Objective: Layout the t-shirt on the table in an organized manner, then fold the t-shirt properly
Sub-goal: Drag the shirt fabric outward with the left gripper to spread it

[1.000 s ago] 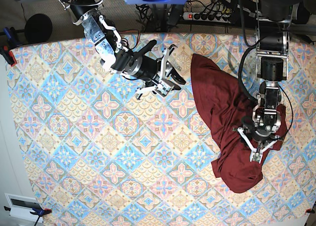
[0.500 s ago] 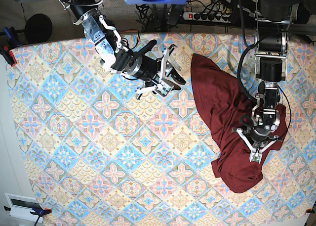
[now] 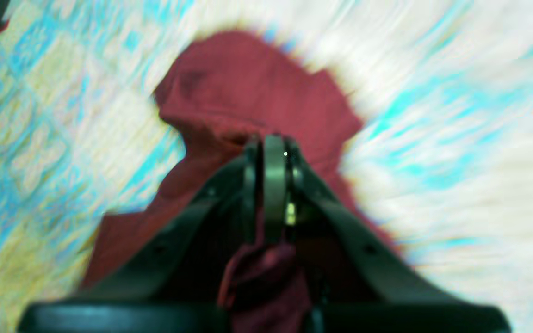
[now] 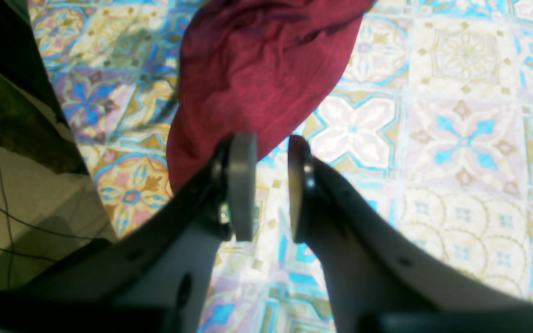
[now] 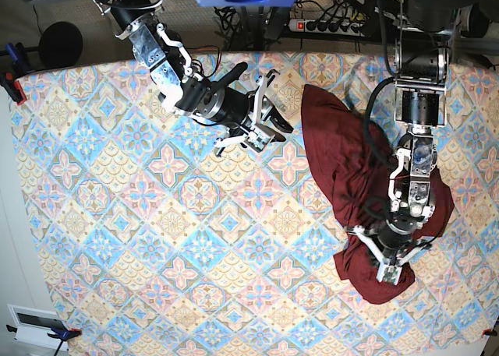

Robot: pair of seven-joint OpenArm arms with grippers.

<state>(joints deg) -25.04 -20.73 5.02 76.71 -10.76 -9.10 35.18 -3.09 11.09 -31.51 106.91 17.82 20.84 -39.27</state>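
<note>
T-shirt lies bunched in a crumpled heap toward the right edge of the table, running from near the far edge down toward the near right corner; no sleeve, collar or hem laid out flat that I can make out; the layout step is barely begun, and folding is not started.

Left gripper is moving well above the near end of the heap; in the left wrist view its jaws are pressed together with maroon fabric caught between them and a wad of cloth bulging up behind the fingers; I read this as a pinch on the t-shirt; that view is blurred, so which part of the shirt is held I cannot tell.

Right gripper hangs over bare cloth near the far edge, just beside the shirt's far end; jaws apart with a modest gap, nothing between them; the patterned cloth shows through.

Left to do, by my reckoning: spread the shirt flat, square it up, then all folds.
</note>
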